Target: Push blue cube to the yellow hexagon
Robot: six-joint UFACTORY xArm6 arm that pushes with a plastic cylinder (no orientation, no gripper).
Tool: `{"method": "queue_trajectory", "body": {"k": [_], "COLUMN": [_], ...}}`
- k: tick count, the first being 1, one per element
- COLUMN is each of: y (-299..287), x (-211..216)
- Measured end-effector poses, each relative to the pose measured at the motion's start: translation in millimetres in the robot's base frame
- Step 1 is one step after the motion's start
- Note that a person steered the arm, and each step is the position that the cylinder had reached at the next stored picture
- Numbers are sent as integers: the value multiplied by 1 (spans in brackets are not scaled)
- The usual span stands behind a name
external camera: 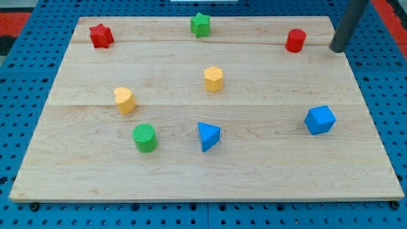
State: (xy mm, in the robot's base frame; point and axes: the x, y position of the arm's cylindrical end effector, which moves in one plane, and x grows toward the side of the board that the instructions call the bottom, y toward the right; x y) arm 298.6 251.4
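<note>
Across the middle of the view lies the pale wooden board (210, 172), resting on a blue pegboard surface (19, 127) that frames it. Up at the view's top right, the straight dark rod (350, 22) slants down, and my tip (335, 49) sits at the board's right edge, just right of the red cylinder block (295, 40). No jaws here, just a bare rod end, touching no block.

The blue cube block (319, 119) sits at the view's right, below the tip and well apart from it. The yellow hexagon block (213, 79) stands near the board's centre, well to the cube's left and a little higher in the view.

Below the hexagon, the blue triangular block (208, 136) leans near the bottom centre. Left of it, the green ribbed cylinder block (145, 137). Above that, the yellow heart-shaped block (124, 100). Along the top: the red star block (100, 35) at the left, the green star block (200, 24) in the middle.
</note>
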Motion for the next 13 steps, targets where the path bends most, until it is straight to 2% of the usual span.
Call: {"method": "queue_trajectory", "body": {"k": [1, 3, 4, 5, 6, 7, 8, 9, 10, 11, 12, 13], "y": [-15, 2, 53, 94, 85, 35, -17, -41, -3, 33, 26, -46], "x": [2, 3, 23, 23, -14, -34, 17, 28, 66, 139, 212, 238]}}
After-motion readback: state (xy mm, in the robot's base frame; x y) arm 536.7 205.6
